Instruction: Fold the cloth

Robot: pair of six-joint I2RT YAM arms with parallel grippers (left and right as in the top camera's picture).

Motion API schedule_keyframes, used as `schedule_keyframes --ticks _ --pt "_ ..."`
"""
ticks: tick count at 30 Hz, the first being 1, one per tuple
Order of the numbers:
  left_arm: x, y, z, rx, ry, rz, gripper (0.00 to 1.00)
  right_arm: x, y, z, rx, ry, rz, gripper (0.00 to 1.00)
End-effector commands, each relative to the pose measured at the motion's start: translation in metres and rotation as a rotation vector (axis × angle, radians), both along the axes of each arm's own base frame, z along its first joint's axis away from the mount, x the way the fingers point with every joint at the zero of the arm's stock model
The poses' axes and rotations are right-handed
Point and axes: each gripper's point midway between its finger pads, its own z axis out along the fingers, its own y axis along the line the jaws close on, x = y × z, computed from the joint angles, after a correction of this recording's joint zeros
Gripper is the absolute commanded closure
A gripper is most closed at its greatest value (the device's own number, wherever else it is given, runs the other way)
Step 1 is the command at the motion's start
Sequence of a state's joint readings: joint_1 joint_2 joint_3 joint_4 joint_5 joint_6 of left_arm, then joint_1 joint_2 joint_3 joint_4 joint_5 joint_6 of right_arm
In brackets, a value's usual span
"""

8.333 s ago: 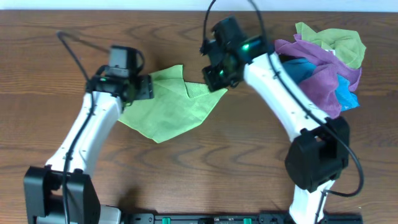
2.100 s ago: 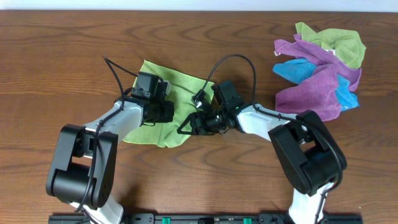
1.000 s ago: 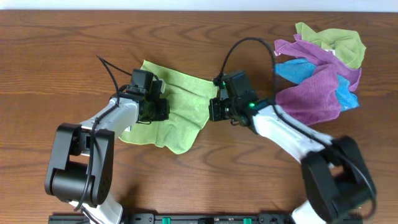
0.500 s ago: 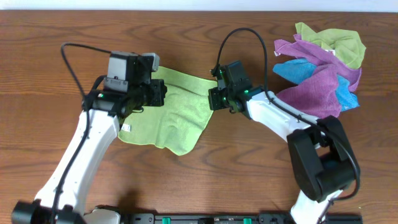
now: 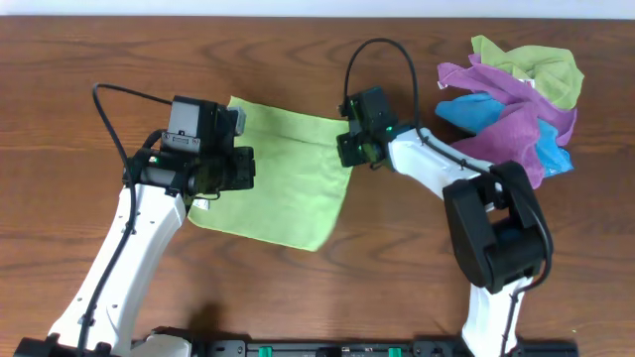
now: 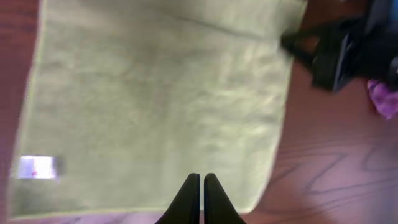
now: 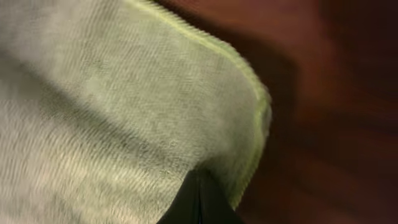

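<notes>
Green cloth (image 5: 288,183) lies spread flat, centre-left on the table (image 5: 397,283). Right gripper (image 7: 199,186): fingers pressed together, pinching the cloth's far right corner. Left gripper (image 6: 200,186): fingers pressed together, empty, above the cloth.

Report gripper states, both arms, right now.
Left gripper: shut, over the green cloth; no grip on it visible.
Right gripper: shut on the cloth's corner.
</notes>
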State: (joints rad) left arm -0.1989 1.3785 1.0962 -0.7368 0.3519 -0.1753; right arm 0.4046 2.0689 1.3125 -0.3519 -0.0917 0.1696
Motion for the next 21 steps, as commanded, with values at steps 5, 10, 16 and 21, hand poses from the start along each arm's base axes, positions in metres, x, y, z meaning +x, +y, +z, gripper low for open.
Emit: schedule_keyframes --ticks 5,10,16,21 --pt "0.003 0.015 -0.002 0.089 -0.021 0.013 0.94 0.059 -0.031 0.021 -0.054 -0.091 -0.059 0.99" --pt "0.006 0.026 -0.01 0.15 -0.008 0.04 0.94 0.061 -0.01 0.036 0.013 -0.091 -0.014 0.99" --pt "0.006 0.026 -0.012 0.157 -0.008 0.035 0.94 0.025 0.021 0.046 0.032 0.024 0.083 0.99" --pt "0.008 0.026 -0.012 0.156 -0.015 0.035 0.94 -0.007 0.031 0.031 -0.039 0.101 0.159 0.99"
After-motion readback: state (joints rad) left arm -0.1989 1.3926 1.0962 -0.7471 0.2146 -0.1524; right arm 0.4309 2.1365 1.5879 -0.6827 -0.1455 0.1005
